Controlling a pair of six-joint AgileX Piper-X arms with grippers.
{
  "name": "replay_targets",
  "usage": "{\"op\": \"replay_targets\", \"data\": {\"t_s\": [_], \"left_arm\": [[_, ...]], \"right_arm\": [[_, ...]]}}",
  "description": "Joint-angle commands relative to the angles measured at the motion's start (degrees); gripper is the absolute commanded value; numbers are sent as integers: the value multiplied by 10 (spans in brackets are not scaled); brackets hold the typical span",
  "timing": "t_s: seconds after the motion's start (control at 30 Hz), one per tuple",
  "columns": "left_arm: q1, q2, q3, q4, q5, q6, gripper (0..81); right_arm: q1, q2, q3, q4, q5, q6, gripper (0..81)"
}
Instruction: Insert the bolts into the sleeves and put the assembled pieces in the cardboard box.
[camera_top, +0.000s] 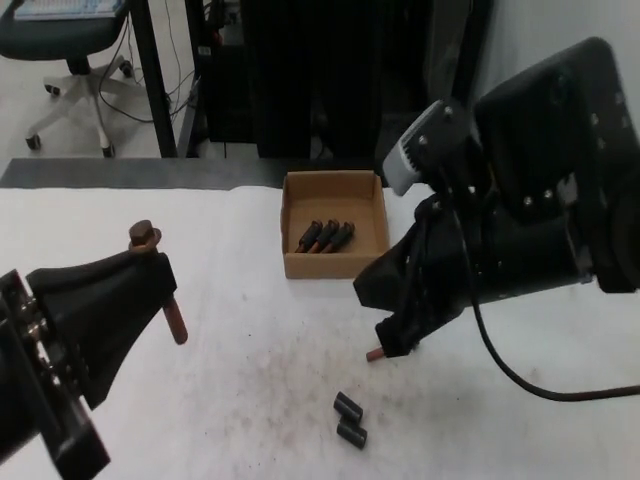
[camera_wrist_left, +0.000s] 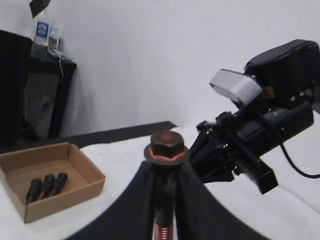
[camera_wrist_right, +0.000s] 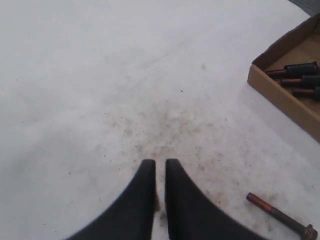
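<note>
Copper-coloured, the bolt sits pinched between the fingers of the left gripper. Its head is up, and its threaded end is cut off at the edge of the left wrist view. Nearest us on the white bench lie two black sleeves, just beside each other and apart from either arm. A little farther on, the right gripper hangs well above the bench, to the right of a stained patch. Its fingers stand close together with only a thin slit between them, and we can make out nothing held there. A second bolt lies flat near it; in the high view the gripper hides all but its tip. Farthest, the cardboard box holds three assembled pieces side by side, and the right arm blocks the bench beside the box.
</note>
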Motion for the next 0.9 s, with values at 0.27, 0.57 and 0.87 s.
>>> {"op": "replay_targets", "data": {"t_s": [0.27,0.57,0.87], "left_arm": [[1,0,3,-33,-3,-4,0],[1,0,5,-19,-3,-4,0],[1,0,7,-7,-3,-4,0]], "right_arm": [[22,103,-13,16,31,-14,302],[72,186,-35,29,84,-82,273],[75,247,-76,34,134,-140,273]]}}
